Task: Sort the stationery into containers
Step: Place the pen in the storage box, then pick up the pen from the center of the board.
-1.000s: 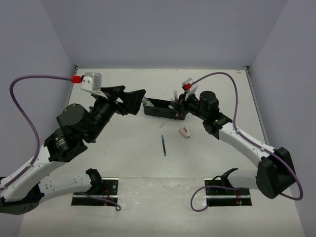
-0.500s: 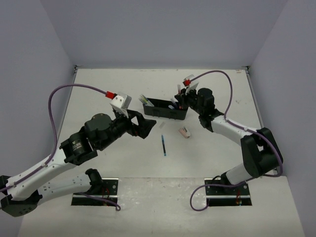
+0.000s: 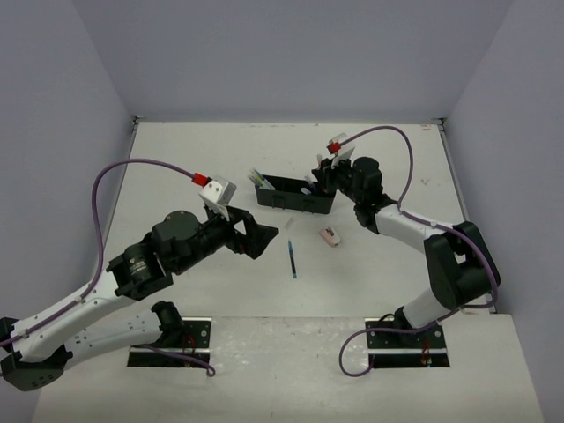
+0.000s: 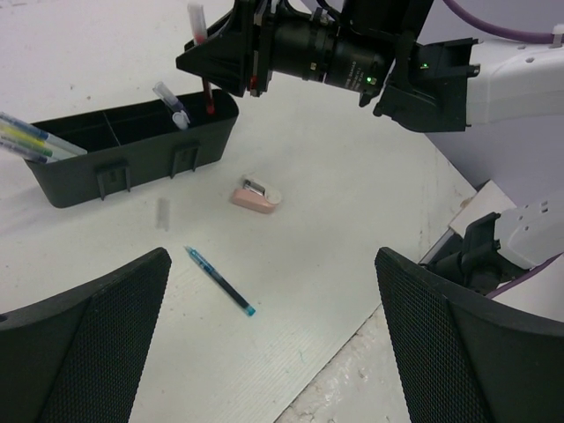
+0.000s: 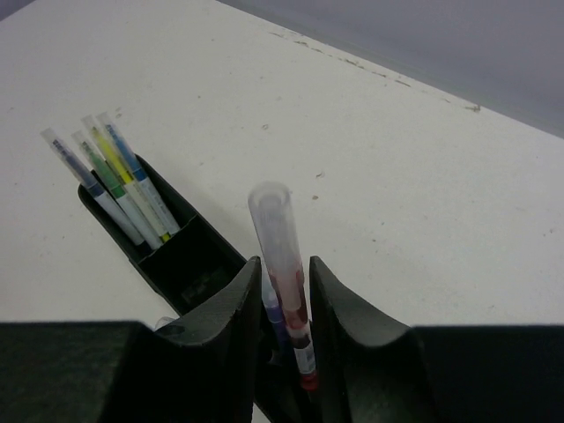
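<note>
The red pen (image 5: 280,264) has a clear cap and a red lower barrel. Its long axis is nearly vertical, cap up, with the lower end inside the right-end compartment of the black tray (image 4: 132,167). The right gripper (image 5: 286,291) flanks the barrel closely; it cannot be told whether the fingers are clamping it. Four pens (image 5: 115,176) lean out of the tray's opposite end. The eraser (image 4: 257,196) and a blue pen (image 4: 218,282) lie on the table. The left gripper (image 4: 271,256) hovers near them, fingers fully spread.
</note>
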Action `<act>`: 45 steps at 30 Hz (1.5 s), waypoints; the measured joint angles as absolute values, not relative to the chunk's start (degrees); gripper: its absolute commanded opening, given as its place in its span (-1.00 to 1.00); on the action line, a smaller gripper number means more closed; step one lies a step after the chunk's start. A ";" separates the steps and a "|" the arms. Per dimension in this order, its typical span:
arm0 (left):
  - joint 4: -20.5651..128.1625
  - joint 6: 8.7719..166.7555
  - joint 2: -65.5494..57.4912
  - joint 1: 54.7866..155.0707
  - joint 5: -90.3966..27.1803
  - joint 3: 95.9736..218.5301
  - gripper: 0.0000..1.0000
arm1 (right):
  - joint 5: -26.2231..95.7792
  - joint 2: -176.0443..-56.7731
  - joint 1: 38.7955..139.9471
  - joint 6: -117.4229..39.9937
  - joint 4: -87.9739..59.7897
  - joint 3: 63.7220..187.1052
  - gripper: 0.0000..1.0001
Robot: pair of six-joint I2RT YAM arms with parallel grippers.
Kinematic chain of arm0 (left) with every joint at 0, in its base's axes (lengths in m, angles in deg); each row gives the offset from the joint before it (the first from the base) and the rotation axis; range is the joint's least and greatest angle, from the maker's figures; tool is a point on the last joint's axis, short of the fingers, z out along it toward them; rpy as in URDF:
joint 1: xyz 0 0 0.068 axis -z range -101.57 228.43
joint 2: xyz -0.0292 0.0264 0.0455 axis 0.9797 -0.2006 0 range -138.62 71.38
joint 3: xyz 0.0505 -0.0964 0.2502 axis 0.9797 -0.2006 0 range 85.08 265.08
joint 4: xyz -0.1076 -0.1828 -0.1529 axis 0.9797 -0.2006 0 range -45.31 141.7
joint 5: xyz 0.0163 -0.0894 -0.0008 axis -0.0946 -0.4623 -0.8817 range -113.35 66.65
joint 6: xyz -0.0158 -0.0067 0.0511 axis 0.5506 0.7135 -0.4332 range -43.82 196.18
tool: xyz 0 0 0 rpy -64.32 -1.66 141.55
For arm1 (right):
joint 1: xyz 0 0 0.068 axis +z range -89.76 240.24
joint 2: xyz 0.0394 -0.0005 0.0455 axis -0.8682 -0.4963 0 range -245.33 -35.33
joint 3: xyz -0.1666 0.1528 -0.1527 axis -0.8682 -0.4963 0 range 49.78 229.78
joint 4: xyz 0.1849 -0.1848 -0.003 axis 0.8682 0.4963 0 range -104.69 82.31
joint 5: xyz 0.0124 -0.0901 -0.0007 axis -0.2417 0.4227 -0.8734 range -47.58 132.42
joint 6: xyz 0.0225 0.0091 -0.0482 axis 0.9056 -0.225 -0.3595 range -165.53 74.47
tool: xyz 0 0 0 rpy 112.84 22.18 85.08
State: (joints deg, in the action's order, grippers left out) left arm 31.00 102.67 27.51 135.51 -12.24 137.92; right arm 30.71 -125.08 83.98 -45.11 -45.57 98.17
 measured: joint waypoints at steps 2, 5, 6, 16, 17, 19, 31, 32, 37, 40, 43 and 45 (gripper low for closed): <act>31.01 102.66 27.60 135.51 -12.46 137.88 1.00 | 30.69 -125.08 83.91 -44.57 -45.73 97.96 -0.06; 30.95 102.68 27.88 135.51 -12.49 137.51 1.00 | 30.73 -125.06 83.84 -44.12 -45.98 97.24 -0.07; 31.00 102.67 27.97 135.51 -12.48 137.34 1.00 | 30.74 -125.06 83.84 -44.01 -46.00 96.96 -0.07; 27.78 105.02 28.09 135.51 -3.98 134.22 1.00 | 32.48 -114.88 84.21 -37.50 -38.17 94.55 -0.15; 26.31 106.16 27.77 135.51 -1.57 134.18 1.00 | 34.28 -112.30 84.80 -35.75 -35.39 94.76 -0.14; 23.10 108.39 26.80 135.51 3.66 134.18 1.00 | 39.30 -108.05 87.18 -31.86 -28.56 96.40 -0.06; 16.31 108.93 26.51 135.51 11.23 129.93 1.00 | 52.45 -109.66 108.20 -8.04 6.00 101.64 0.09; 16.33 108.55 26.86 135.51 10.80 129.29 1.00 | 52.40 -111.12 108.62 -7.02 7.05 101.71 0.08; 16.88 108.02 27.30 135.51 9.40 128.60 1.00 | 51.27 -120.87 110.19 -4.10 12.30 103.90 -0.07; 16.87 108.04 27.82 135.51 8.78 128.55 1.00 | 49.80 -128.06 111.14 -3.68 14.15 107.48 -0.14; 16.93 108.02 28.28 135.51 8.17 128.53 1.00 | 48.68 -132.67 111.67 -3.49 14.95 109.59 -0.19; 17.15 108.03 28.44 135.51 7.59 128.36 1.00 | 48.00 -134.12 111.84 -3.47 15.71 110.53 -0.22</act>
